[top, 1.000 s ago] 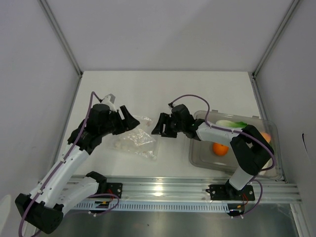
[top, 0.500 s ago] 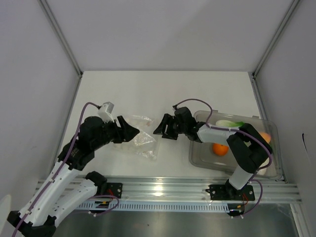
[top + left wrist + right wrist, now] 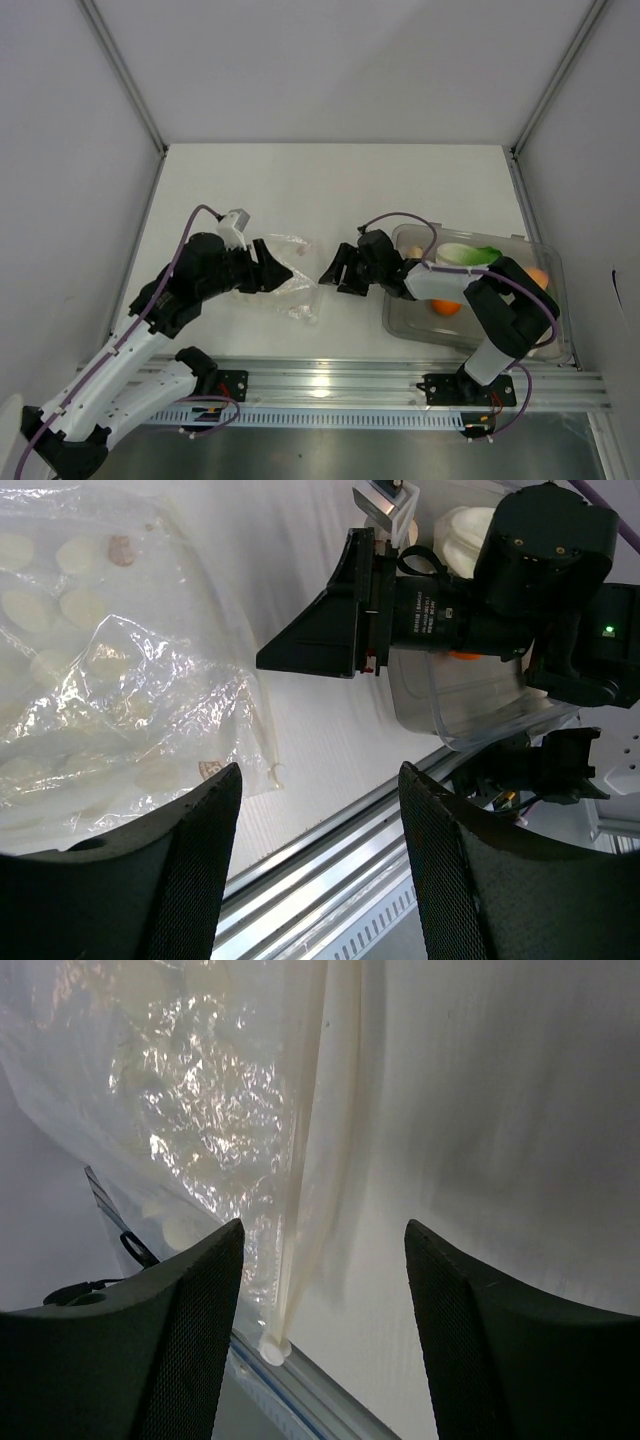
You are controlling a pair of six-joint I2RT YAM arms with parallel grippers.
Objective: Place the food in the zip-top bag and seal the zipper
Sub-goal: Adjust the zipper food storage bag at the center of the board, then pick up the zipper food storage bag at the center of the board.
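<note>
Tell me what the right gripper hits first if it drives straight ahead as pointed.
The zip-top bag. The right gripper points at its near edge, jaws open, with only table between. Depth is unclear, so it could skim above it.

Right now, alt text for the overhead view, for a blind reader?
Two robot arms reach toward each other over a white table: the open left gripper hangs above a crinkly clear bag, the open right gripper just right of it. A lettuce, an orange and a smaller orange fruit sit in a clear tray at the right.
</note>
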